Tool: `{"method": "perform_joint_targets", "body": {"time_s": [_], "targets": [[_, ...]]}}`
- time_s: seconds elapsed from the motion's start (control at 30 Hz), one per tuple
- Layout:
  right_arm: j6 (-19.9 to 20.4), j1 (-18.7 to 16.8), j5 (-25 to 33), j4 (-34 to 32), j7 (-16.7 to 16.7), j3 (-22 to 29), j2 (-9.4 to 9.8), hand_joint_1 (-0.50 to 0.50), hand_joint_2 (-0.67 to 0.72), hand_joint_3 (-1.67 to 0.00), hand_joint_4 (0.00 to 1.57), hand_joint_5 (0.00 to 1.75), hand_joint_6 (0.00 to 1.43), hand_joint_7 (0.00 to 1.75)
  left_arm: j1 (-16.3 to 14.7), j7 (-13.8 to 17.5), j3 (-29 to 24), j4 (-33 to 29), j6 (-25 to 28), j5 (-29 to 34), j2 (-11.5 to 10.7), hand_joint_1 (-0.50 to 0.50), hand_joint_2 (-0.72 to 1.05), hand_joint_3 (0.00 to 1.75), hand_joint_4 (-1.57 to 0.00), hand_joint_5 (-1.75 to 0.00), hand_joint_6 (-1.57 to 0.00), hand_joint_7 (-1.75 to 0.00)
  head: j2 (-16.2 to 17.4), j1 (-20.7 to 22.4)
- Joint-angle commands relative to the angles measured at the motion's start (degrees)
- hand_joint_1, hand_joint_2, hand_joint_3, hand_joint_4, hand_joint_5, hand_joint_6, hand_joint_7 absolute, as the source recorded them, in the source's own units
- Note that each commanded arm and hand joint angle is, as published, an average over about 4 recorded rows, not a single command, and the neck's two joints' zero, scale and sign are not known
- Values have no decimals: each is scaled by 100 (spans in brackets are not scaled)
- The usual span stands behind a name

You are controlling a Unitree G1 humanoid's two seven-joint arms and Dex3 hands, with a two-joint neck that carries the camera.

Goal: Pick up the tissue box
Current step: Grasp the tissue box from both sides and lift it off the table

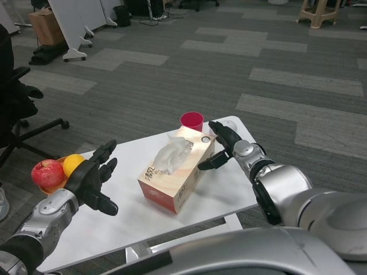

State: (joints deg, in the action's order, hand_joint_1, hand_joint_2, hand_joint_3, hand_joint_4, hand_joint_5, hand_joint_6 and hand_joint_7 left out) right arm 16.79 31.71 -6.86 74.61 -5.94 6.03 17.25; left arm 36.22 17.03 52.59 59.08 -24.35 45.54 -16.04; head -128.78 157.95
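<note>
While neither hand has contact yet, the set-up reads as a two-handed squeeze in preparation. Left hand [94, 180] hovers over the left part of the desk [229, 189], palm turned inward toward the box, fingers [106, 152] spread wide, holding nothing. It stands clearly apart from the box, with bare desk between.

Just behind the left hand, at the desk's left edge: a red apple [47, 173] and an orange [73, 164], touching each other, apparently in a shallow orange dish, mostly hidden. They sit outside the hand's path to the box, so I judge little risk there.

Tissue box [176, 172] lies in the middle of the desk, long axis running diagonally from the near-left toward the far-right corner, with a tissue [172, 154] pulled up through its top slot. The loose tissue is soft and could snag fingers coming over the top; side contact looks safer.

Pink cup [191, 121] stands at the far edge, just beyond the box's far end, close enough to be knocked if the box gets pushed backward.

Right hand [225, 146] is near the far-right corner, just beside the box's far-right side, fingers open, holding nothing; whether a fingertip touches the box I cannot tell. Palm faces the box, mirroring the left
</note>
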Motion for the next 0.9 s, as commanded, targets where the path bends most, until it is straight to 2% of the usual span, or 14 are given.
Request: {"method": "perform_joint_targets", "body": {"time_s": [0.03,0.2,0.3,0.43,0.57,0.7,0.9], "targets": [[0,160,-18,63,75,-8,-27,4,-10,-52,0,19,0,0,217,-40,185,163,185,25,-4,50,-37,7,0,0,0,0,8,6],[-5,160,-18,105,93,-102,-62,4,-10,-48,0,19,0,0,307,-42,401,227,363,14,22,50,-37,9,0,0,0,0,17,12],[0,157,-18,148,93,-157,-80,4,-10,-48,0,27,0,0,351,-42,497,273,431,-19,42,50,-37,9,0,0,0,0,40,43],[0,151,-18,186,93,-201,-91,4,-8,-48,0,19,0,0,441,-47,693,293,497,-34,59,50,-37,7,0,0,0,0,50,62],[0,151,-18,208,93,-273,-104,7,-10,-48,0,19,0,0,514,-51,875,297,523,-32,75,50,-37,2,0,0,0,0,64,93],[0,129,-18,221,93,-331,-121,4,-10,-48,0,19,0,0,527,-51,910,297,528,-14,75,50,-37,9,0,0,0,0,72,99],[0,23,-18,190,86,-339,-135,5,-10,-48,0,19,0,0,527,-53,910,297,521,43,75,50,-37,9,0,0,0,0,86,89]]}}
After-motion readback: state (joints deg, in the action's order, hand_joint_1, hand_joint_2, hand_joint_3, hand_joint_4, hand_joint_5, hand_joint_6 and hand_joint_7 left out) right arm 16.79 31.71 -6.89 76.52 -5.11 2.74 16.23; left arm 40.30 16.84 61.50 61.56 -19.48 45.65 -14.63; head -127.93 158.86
